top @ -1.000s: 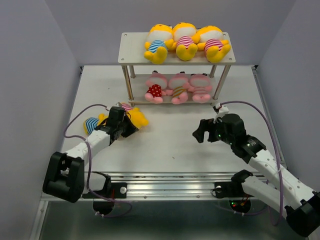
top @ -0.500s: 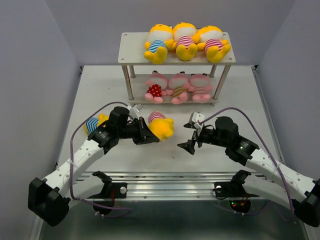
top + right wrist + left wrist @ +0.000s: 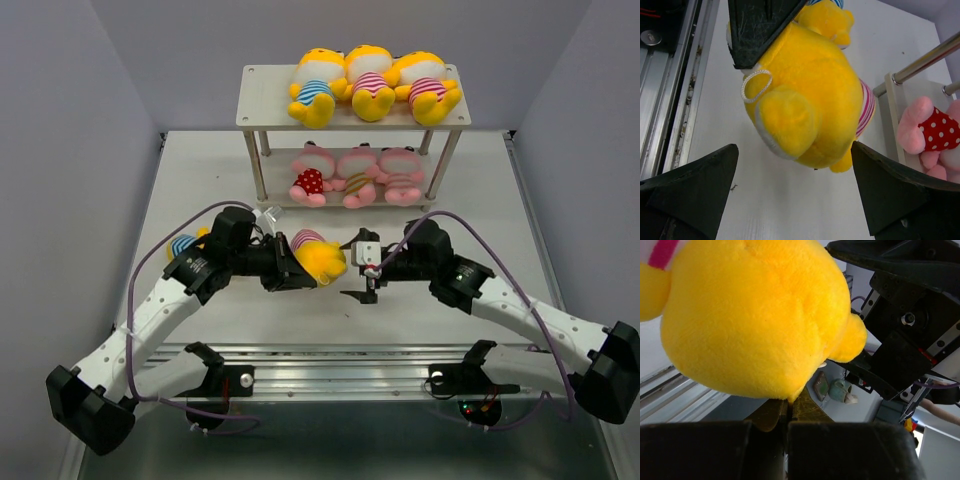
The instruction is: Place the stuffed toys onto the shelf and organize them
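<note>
Left pincer (image 3: 290,268): shut tight on the yellow toy (image 3: 318,255), holding it up over the bench (image 3: 300,320).
Right pincer (image 3: 365,268): wide open and holding nothing. The toy is right in front of it, not touching.
Danger: the left pincer seems to pinch only a little fold of fur, though this is hard to see. The toy could slip and drop.
Toy: big soft yellow head, pink-striped shirt, small white loop.
Shelf (image 3: 260,105): far beyond both pincers.
</note>
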Tool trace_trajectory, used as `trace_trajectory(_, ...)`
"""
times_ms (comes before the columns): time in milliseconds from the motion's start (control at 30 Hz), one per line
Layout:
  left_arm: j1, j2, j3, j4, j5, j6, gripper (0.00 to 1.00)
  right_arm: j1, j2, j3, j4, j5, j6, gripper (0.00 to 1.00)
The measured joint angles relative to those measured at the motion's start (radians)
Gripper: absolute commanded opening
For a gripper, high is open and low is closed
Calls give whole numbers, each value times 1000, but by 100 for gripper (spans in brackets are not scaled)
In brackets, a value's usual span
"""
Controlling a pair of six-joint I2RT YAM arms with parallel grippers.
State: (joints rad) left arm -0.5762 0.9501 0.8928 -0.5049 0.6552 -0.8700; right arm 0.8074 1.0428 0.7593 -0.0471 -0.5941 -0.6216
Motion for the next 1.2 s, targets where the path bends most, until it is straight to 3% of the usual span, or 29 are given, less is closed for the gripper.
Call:
trace_trajectory(300, -16, 18, 21, -55, -2, 16, 0, 6, 89, 50, 33, -29, -61, 100)
trace_trajectory(367, -21, 19, 34, -62, -2, 19, 0, 6, 120, 73, 32, -59, -68, 96)
trace_trajectory(400, -26, 19, 43, -62, -1, 23, 0, 6, 137, 84, 31, -79, -71, 90)
trace_trajectory(433, -30, 19, 51, -61, -2, 27, 0, 6, 147, 91, 31, -94, -71, 70)
trace_trajectory(500, -33, 19, 56, -61, 0, 31, 2, 6, 160, 97, 32, -127, -68, 52)
trace_trajectory(567, -36, 19, 56, -63, 3, 31, 18, 6, 161, 97, 31, -143, -45, 43)
trace_trajectory(600, -38, 19, 56, -61, 6, 32, 41, 5, 161, 97, 32, -146, -30, 40)
trace_trajectory(667, -38, 16, 57, -60, 7, 34, 68, 6, 161, 97, 34, -142, 18, 31)
trace_trajectory(700, -38, 15, 59, -60, 7, 39, 93, 6, 160, 94, 42, -130, 52, 27)
trace_trajectory(767, -39, 14, 72, -66, -8, 52, 99, 6, 155, 89, 64, -58, 170, 21)
trace_trajectory(900, -38, -1, 116, -60, -93, 84, 99, 6, 113, 84, 79, 132, 396, 13)
trace_trajectory(1000, -38, -57, 108, -39, -138, 87, 99, 1, 69, 79, 74, 255, 564, 12)
trace_trajectory(1200, -38, -233, 12, 50, -221, 89, 99, -106, 6, 84, 32, 272, 852, 13)
